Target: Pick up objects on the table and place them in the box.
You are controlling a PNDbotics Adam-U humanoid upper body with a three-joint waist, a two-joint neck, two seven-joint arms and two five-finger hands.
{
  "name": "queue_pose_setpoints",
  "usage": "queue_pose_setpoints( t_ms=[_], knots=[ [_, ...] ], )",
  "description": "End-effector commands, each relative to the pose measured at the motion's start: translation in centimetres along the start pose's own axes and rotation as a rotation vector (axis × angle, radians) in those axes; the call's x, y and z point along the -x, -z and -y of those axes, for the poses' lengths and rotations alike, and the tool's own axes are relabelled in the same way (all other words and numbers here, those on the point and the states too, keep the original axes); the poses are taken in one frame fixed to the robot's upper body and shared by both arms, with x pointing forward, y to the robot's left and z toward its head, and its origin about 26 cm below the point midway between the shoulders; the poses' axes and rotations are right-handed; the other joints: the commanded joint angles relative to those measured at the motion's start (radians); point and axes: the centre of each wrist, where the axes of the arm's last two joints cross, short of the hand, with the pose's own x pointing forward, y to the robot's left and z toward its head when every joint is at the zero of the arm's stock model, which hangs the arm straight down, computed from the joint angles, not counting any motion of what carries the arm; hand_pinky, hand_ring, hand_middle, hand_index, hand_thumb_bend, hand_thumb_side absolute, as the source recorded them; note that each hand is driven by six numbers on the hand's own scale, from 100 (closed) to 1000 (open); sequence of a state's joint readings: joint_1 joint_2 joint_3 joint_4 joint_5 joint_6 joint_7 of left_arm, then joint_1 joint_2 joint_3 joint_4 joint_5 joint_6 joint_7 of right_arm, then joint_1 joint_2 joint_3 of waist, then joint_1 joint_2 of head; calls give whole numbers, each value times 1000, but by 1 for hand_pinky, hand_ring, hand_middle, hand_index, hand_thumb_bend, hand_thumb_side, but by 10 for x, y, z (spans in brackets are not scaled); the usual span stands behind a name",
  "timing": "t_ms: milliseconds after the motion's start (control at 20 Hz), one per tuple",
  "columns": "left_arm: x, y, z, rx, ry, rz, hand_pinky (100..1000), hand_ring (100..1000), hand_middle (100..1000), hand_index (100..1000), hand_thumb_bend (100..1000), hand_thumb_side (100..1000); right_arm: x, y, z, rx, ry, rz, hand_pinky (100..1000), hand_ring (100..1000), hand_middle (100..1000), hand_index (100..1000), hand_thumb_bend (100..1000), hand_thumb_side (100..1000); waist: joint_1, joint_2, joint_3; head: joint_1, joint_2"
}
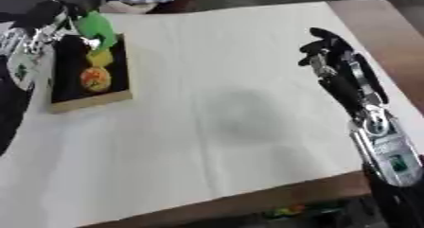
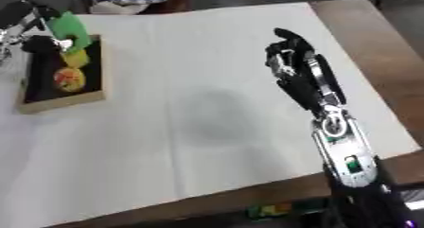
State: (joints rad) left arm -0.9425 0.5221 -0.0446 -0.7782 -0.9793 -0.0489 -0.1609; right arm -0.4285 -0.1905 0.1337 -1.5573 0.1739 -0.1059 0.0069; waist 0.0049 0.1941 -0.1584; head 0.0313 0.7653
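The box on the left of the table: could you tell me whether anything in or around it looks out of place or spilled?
Nothing stands out. The box sits flat on the white table cover, with a yellow object and an orange-and-yellow one inside. The left hand holds a green object above it; nothing lies spilled nearby.

Count: one box [image 1: 83,101] at the table's [image 1: 215,127] far left edge, two robot hands, left hand [image 1: 62,19] and right hand [image 1: 327,49]. Three objects at the box: one green object [image 1: 98,27], one yellow object [image 1: 100,57], one orange-yellow round object [image 1: 95,79].
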Motion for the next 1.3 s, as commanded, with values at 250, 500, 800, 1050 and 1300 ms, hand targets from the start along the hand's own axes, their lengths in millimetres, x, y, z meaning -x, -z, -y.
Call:
queue_pose_setpoints(
  t_ms=[250,500,800,1050,1300],
  knots=[
    [21,-16,-46,-62,54,13,782,714,769,889,462,698,-1,1,8,11,-26,8,754,619,660,898,100,677,4,-40,12,-5,5],
    [28,-29,-58,-76,71,17,786,721,778,896,487,709,0,-1,8,9,-28,4,755,619,661,898,100,677,6,-47,21,-6,5],
    [34,-50,-56,-157,-5,39,776,680,732,877,394,705,1,-1,9,12,-31,1,755,620,662,899,100,676,7,-49,25,-3,5],
    [24,-77,-34,-308,-322,164,768,635,672,829,124,760,1,-2,11,19,-31,0,756,619,662,900,100,677,9,-49,36,13,5],
    [-5,-112,-6,-452,-671,275,750,614,635,787,100,831,1,-4,12,26,-27,-1,756,619,662,901,100,680,9,-45,54,43,5]
  ],
)
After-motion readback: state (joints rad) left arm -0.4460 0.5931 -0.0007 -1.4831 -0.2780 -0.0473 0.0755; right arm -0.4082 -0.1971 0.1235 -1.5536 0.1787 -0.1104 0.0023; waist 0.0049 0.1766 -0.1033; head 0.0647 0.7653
